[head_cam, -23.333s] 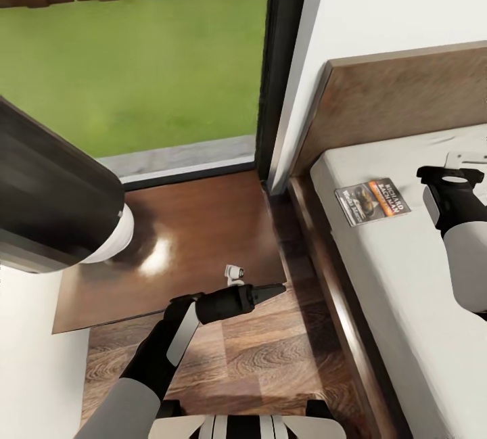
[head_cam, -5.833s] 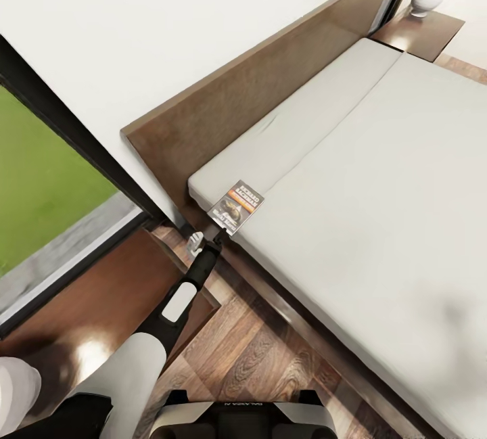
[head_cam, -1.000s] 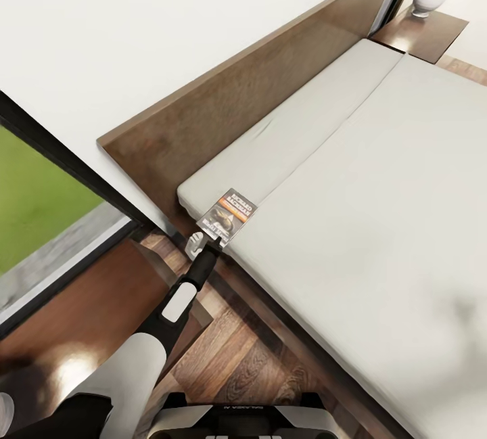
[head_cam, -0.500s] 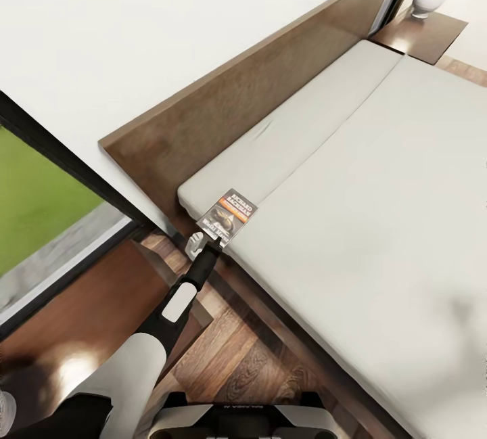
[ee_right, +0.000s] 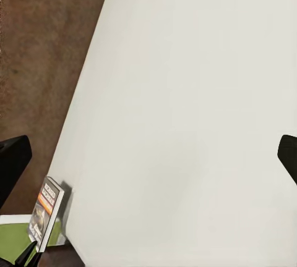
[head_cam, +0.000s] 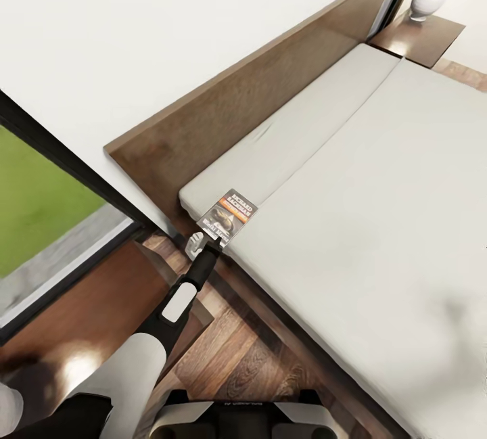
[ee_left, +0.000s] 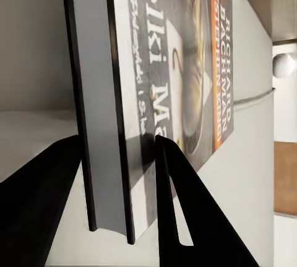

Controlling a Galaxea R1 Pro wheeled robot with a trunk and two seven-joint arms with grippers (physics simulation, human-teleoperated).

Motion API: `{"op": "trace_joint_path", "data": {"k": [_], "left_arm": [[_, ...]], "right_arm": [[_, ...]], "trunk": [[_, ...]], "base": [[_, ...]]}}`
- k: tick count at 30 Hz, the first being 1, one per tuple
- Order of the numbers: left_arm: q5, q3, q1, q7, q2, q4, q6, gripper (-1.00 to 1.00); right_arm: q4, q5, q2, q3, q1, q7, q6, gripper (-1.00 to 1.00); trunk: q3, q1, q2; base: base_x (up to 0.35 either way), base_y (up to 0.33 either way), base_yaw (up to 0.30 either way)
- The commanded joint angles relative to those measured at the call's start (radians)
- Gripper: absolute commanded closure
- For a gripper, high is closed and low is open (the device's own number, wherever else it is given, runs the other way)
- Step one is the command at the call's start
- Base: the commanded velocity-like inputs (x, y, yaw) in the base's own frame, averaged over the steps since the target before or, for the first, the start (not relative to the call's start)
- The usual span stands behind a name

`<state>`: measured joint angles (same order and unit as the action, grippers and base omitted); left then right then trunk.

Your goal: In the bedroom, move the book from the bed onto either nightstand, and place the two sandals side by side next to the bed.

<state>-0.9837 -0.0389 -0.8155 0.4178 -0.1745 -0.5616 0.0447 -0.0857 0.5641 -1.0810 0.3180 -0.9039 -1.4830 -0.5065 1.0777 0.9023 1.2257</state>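
Pinching book [head_cam: 229,215] between left gripper [head_cam: 210,241] fingers at bed [head_cam: 379,222] corner nearest window. Possibly lifting, contact with mattress unclear. Holding right gripper [ee_right: 148,156] wide above mattress. Awaiting: transfer onto nightstand [head_cam: 81,304], pairing sandals.

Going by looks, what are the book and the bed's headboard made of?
The book looks like a hardcover: stiff printed cover, pale page block edge in the left wrist view. The headboard looks like matte dark brown wood, faint grain showing, no shine.
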Motion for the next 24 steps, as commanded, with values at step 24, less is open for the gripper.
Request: {"op": "trace_joint_path", "data": {"k": [24], "left_arm": [[-0.006, -0.003, -0.001, 0.004, 0.0, 0.001, 0.005, 1.0]], "right_arm": [[0.002, 0.002, 0.0, -0.002, -0.001, -0.003, -0.01, -1.0]], "trunk": [[-0.053, -0.065, -0.119]], "base": [[0.0, 0.0, 0.028]]}}
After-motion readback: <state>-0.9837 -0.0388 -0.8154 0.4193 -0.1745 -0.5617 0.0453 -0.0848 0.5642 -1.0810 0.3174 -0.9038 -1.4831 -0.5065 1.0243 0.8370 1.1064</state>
